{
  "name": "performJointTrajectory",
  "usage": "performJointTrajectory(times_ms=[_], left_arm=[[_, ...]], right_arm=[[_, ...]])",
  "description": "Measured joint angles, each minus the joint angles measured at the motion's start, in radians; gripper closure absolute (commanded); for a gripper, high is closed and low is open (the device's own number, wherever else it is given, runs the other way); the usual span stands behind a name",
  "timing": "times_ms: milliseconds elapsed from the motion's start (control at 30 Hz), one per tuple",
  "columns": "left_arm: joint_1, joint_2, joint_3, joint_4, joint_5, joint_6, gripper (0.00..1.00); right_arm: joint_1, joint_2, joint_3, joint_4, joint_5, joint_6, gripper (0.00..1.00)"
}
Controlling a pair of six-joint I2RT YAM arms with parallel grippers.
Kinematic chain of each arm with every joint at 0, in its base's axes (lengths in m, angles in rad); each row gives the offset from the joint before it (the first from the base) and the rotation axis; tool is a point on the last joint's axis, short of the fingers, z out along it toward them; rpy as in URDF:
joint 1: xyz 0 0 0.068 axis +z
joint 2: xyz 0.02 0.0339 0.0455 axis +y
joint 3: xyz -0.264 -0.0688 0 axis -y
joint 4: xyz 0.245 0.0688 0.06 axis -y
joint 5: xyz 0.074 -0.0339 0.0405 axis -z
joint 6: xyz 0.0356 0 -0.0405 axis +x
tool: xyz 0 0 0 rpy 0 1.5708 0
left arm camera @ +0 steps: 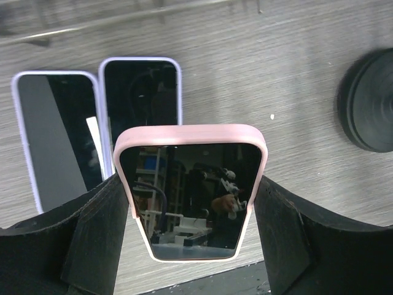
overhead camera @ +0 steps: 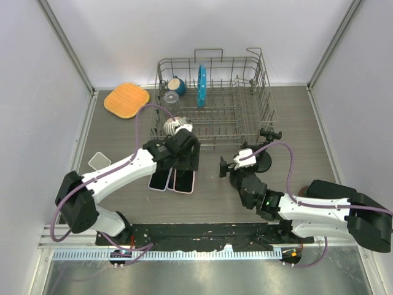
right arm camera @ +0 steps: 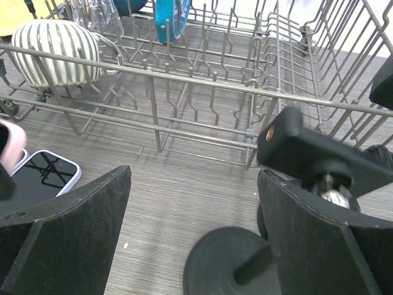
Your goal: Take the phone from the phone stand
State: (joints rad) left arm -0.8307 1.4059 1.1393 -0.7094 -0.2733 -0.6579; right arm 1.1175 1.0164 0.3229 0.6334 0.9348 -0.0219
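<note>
Over at the top cam, left gripper [overhead camera: 184, 153]: hovering above the tabletop [overhead camera: 113, 135], just in front of the dish rack [overhead camera: 209, 60].
Top cam, phone stand [overhead camera: 267, 161]: off to its right, right gripper [overhead camera: 236, 175] just beside.
Left wrist, pink phone [left arm camera: 190, 196]: jaws clamped on its sides, apart from the stand, two lilac phones [left arm camera: 55, 135] lying flat behind.
Right wrist, jaws: spread wide, I see the stand's base close ahead.
</note>
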Motion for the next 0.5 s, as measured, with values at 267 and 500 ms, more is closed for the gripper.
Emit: performJointTrajectory(times_ms=[267,500], left_arm=[[-0.038,0.125,-0.004,0.098,0.032,-0.024,0.77],[-0.047,0.239,0.001,0.161,0.05,-0.014,0.77]], right_arm=[[0.0,-0.009,-0.015,0.018,0.009,0.0,0.11],[0.0,0.012,-0.015,0.021,0.003,-0.002,0.12]])
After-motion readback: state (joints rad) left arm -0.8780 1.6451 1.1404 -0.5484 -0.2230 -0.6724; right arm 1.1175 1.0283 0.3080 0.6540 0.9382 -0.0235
